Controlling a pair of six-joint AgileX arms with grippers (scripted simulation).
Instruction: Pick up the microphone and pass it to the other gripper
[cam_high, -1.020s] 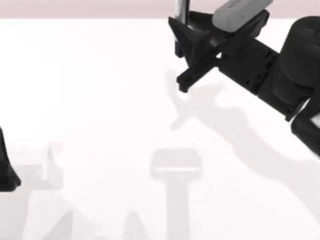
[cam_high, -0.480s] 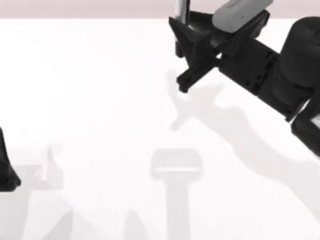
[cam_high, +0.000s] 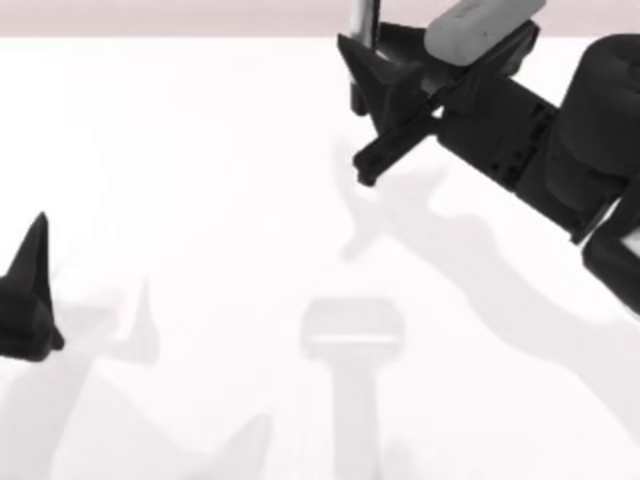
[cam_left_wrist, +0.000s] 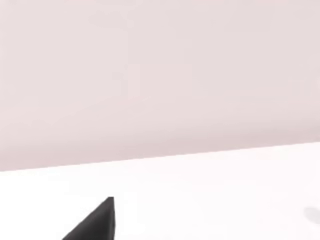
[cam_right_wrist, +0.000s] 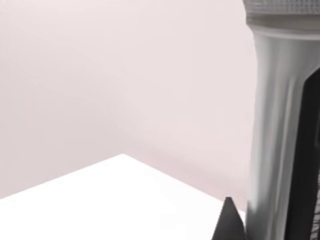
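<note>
The right gripper (cam_high: 385, 85) was clamped on the microphone (cam_high: 363, 22), upright at the table's far edge, presumably ready for handoff. The left gripper (cam_high: 28, 300) sat far left; couldn't tell its jaws.

1. The top view is very bright — the table (cam_high: 200, 180) is nearly blown out to plain white, with almost no surface texture.
2. Soft grey shadows lie on it: a long one runs from under the right arm (cam_high: 560, 150) toward the lower right, and fainter pointed ones sit beside the left gripper (cam_high: 28, 300).
3. A pale, blocky shadow stands at the lower centre of the table.
4. Dark edges look slightly soft throughout.
5. In the right wrist view the microphone (cam_right_wrist: 275, 125) carries smooth highlights along its body — the backdrop is evenly lit, pinkish and flat.
</note>
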